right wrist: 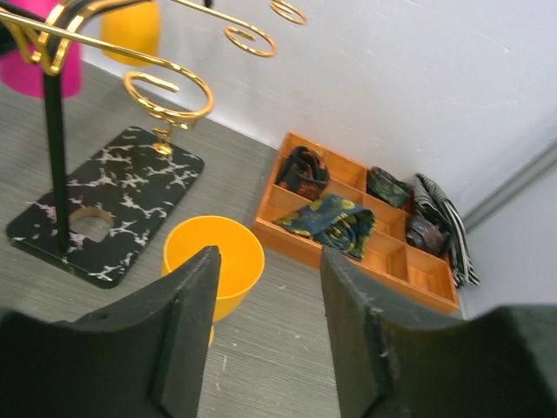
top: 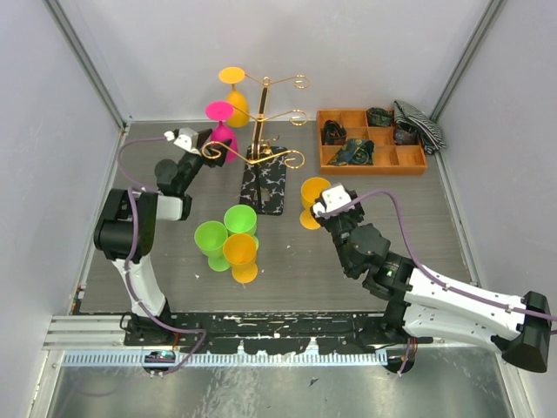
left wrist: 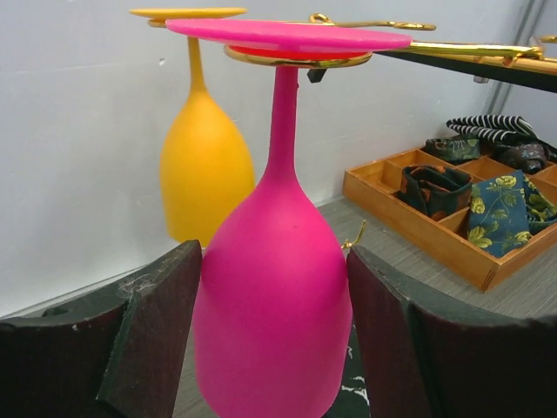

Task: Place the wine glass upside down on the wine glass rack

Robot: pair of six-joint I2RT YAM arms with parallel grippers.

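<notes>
Pink wine glass is hanging upside down on the gold rack, with its flat foot sitting on top of a curled arm and its bowl pointing down. A yellow glass is hanging the same way on another arm just behind it. Left gripper is flanking the pink bowl with fingers spread to either side, so the grip is looking released. Cannot tell if the pads are brushing the bowl.

Right gripper is hovering over the table right of the rack's black speckled base, fingers apart and gripping nothing. An orange glass is standing upright just beyond them. Two green glasses and another orange one are clustering near the front of the table. A wooden tray with rolled ties is sitting at back right.
</notes>
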